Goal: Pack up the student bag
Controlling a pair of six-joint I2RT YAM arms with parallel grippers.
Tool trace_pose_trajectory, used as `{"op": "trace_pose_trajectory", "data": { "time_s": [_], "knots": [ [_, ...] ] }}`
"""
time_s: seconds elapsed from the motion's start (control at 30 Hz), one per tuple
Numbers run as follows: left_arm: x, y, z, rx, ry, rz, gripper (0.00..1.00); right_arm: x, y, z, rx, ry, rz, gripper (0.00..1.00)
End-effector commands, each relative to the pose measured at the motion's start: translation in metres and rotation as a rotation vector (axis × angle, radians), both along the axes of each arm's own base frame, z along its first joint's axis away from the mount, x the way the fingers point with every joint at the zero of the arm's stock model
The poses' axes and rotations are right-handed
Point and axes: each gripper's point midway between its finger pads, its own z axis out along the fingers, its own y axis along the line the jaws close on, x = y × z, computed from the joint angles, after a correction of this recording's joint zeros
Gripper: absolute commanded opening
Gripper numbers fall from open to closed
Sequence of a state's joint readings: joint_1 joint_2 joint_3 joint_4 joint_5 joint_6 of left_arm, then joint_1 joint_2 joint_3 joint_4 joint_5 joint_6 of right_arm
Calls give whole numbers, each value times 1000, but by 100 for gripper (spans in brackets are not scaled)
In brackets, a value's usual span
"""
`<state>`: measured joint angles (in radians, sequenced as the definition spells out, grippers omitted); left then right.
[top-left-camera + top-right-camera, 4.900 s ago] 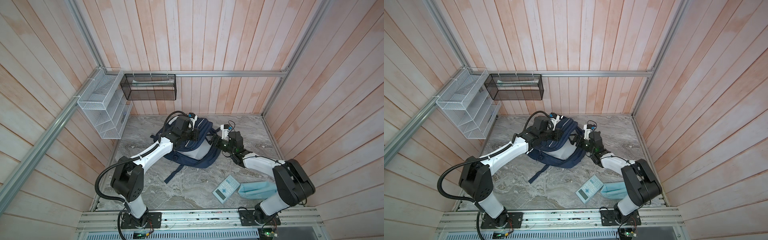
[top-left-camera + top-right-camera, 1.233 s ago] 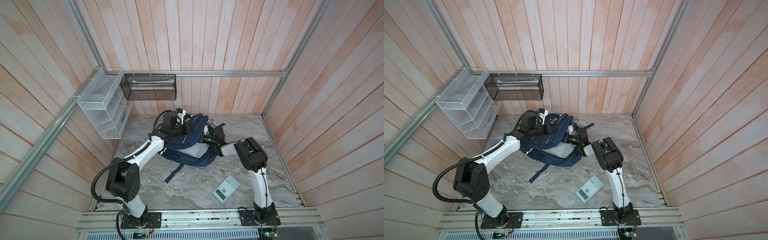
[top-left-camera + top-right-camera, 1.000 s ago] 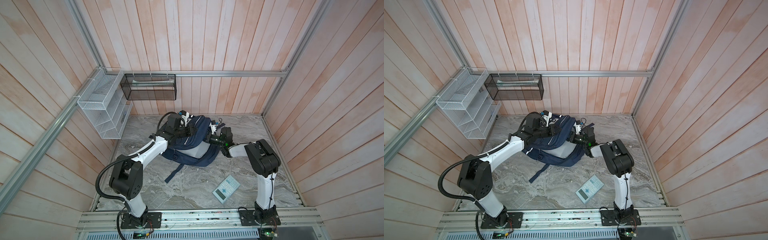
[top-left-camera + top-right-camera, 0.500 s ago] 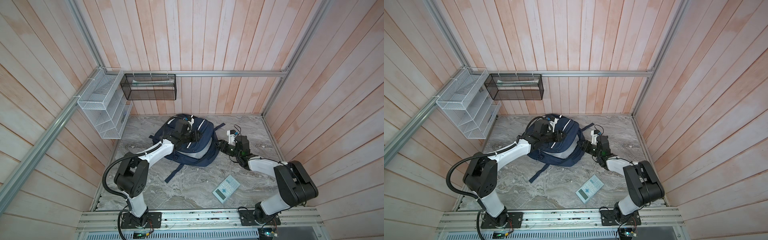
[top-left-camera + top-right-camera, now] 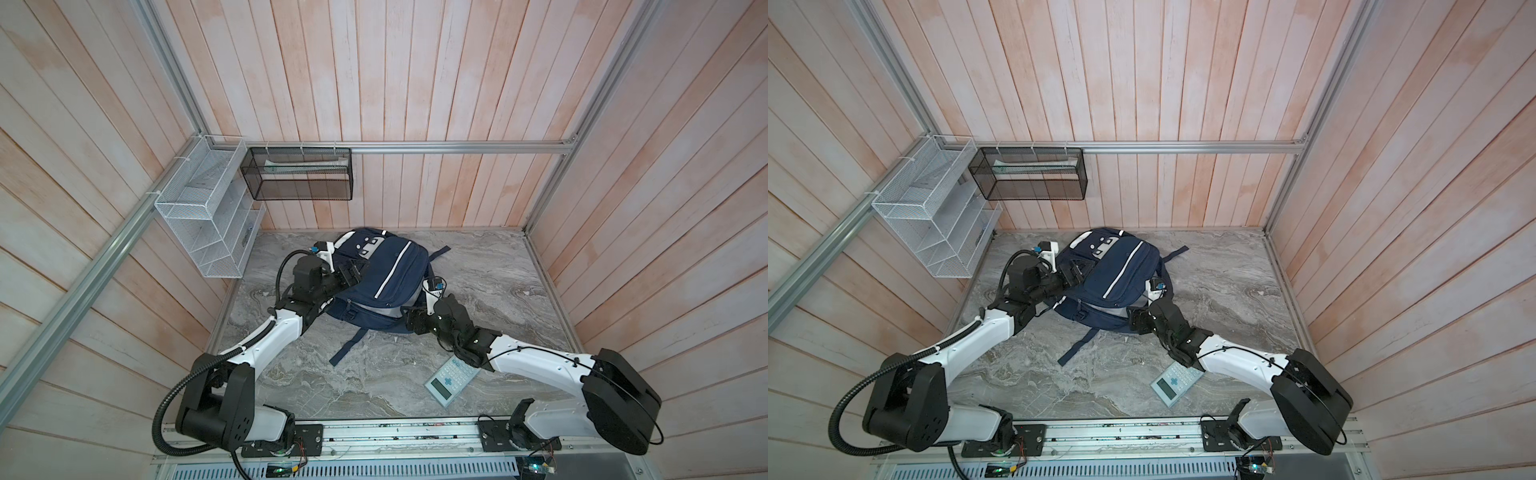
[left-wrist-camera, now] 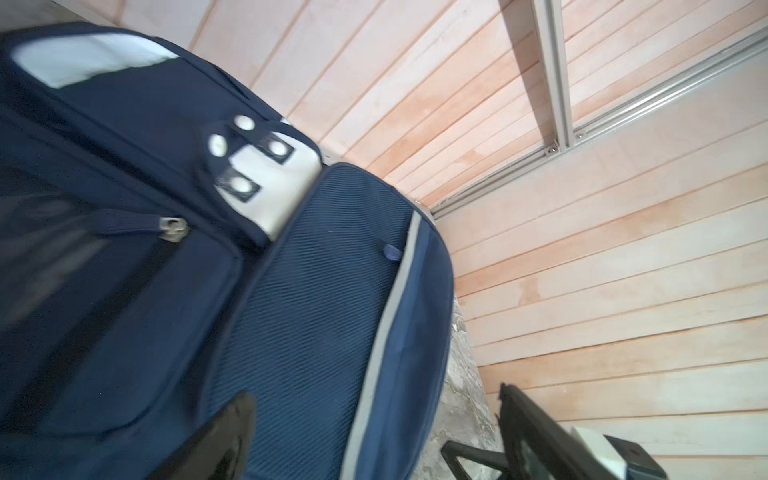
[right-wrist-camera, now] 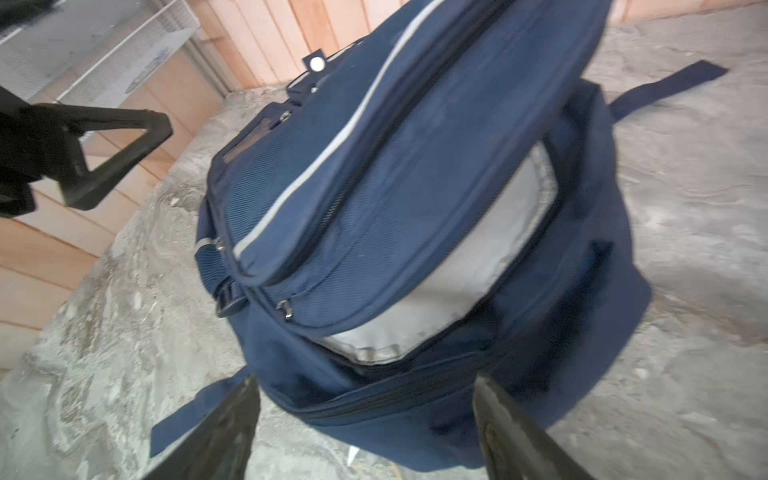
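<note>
One flat pale-blue calculator [image 5: 451, 378] lies nearest us, beside the right arm [image 5: 536, 361]. Beyond it we find the right gripper [image 5: 409, 320], jaws spread, facing the large navy fabric student bag [image 5: 386, 274], which stretches toward the back wall [image 5: 415, 187]; the left gripper [image 5: 354, 269], likewise spread, flanks its left side.

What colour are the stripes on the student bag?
Pale grey-white stripes, clearest in the right wrist view.

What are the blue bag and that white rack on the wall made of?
The student bag: matte navy woven fabric, judging by its ribbed weave and soft folds. The white rack: probably painted metal wire mesh; its see-through grid shows the wall behind.
</note>
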<state>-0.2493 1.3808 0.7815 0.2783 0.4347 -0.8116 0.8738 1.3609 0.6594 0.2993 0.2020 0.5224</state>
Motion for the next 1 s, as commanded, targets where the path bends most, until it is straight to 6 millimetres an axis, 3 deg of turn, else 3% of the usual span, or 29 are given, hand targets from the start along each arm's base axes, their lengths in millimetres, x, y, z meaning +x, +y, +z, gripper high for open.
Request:
{"op": "trace_pose_trajectory", "data": {
  "time_s": [0.0,0.1,0.23,0.3,0.4,0.5,0.63,0.77,0.97],
  "knots": [
    [-2,24,-24,-131,71,78,86,-1,34,0,34,-1,11,81],
    [5,41,-46,-148,96,130,80,-5,66,-16,100,85,89,77],
    [21,43,-68,-127,129,137,77,-13,105,-38,128,137,192,67],
    [29,42,-75,-121,130,144,68,-14,122,-47,89,138,222,65],
    [38,41,-91,-97,159,140,57,-14,132,-59,71,162,242,62],
    [38,32,-98,-90,167,115,36,-10,134,-62,64,160,236,62],
    [26,19,-101,-60,185,92,38,3,130,-64,77,164,205,62],
    [15,24,-99,-80,186,119,43,16,145,-64,77,150,200,63],
    [11,18,-108,-136,212,95,43,51,159,-96,-3,173,127,62]
  ]
}}
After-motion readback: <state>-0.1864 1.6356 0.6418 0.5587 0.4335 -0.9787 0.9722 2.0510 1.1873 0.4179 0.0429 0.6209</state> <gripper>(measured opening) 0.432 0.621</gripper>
